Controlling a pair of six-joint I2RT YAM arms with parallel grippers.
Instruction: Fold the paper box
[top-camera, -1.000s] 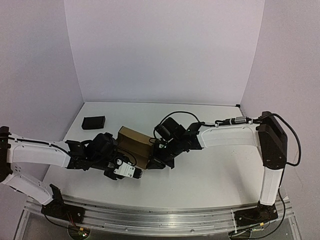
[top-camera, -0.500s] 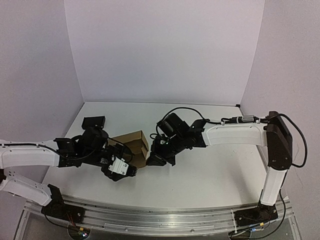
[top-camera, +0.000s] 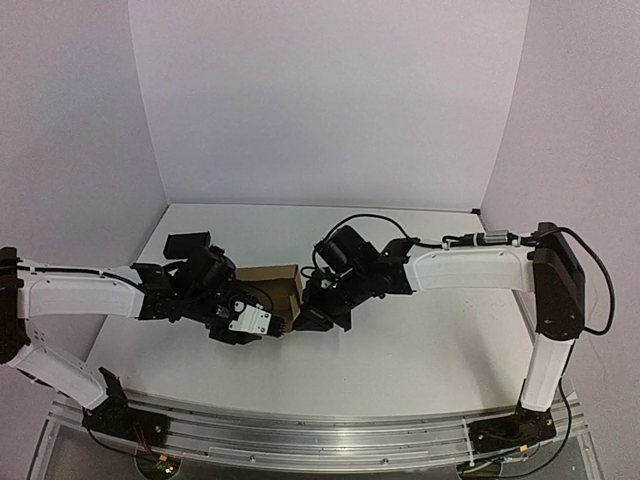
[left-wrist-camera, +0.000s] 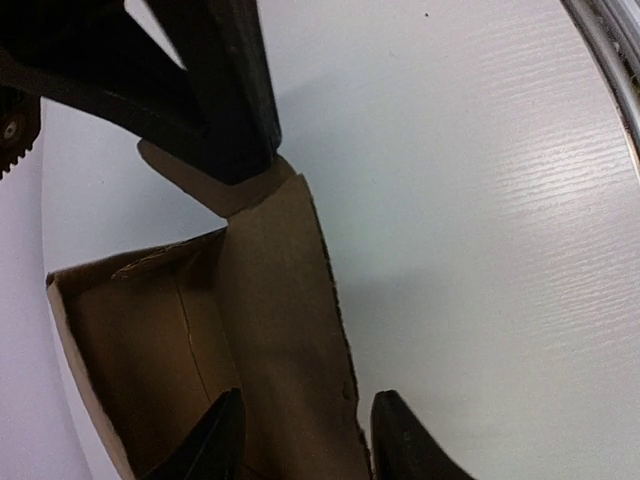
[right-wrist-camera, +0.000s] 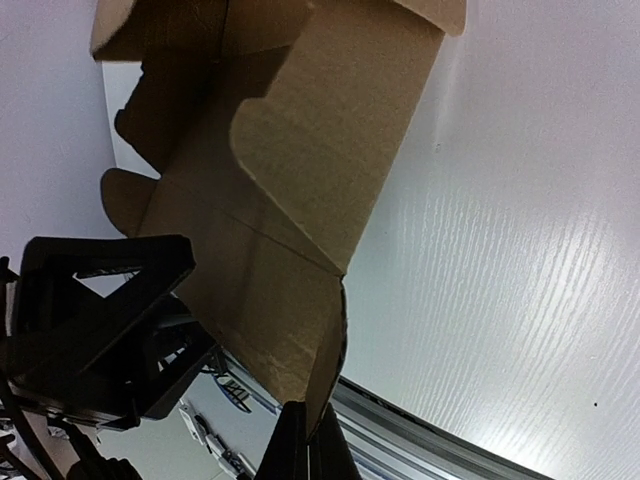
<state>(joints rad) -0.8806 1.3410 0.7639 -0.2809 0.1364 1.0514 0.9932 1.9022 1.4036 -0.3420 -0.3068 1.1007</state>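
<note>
White wood-grain surface (top-camera: 430, 345), pale lilac walls behind. Between the two tools sits the paper box (top-camera: 270, 285), right at both tips, half formed: side walls up, inside open, end flaps loose.

The left tool (left-wrist-camera: 310, 410) has its jaws part-way apart. One finger (left-wrist-camera: 210, 445) is inside the box and the other outside, with a side wall between them. It straddles the wall and does not look clamped onto it. The right tool (right-wrist-camera: 308, 430) is narrow, pinched shut on the corner of an end flap just past the left tool's tip.

Step in hand, as I read it: closing one end, with the right tool holding the flap and the left placed to brace the body. The next move likely needs the left tool to close on that wall to steady the box. The right would then swing the flap in along its scored crease and tuck the rounded tab. If the box isn't braced, it will probably slide on this smooth surface.

The box is plain brown card, matte and fibrous, with rough die-cut edges, straight creases and rounded tab corners. It looks thin and springy, so easy to crush or spring back. A small black block (top-camera: 187, 243) lies beyond the left tool, well apart from the box.
</note>
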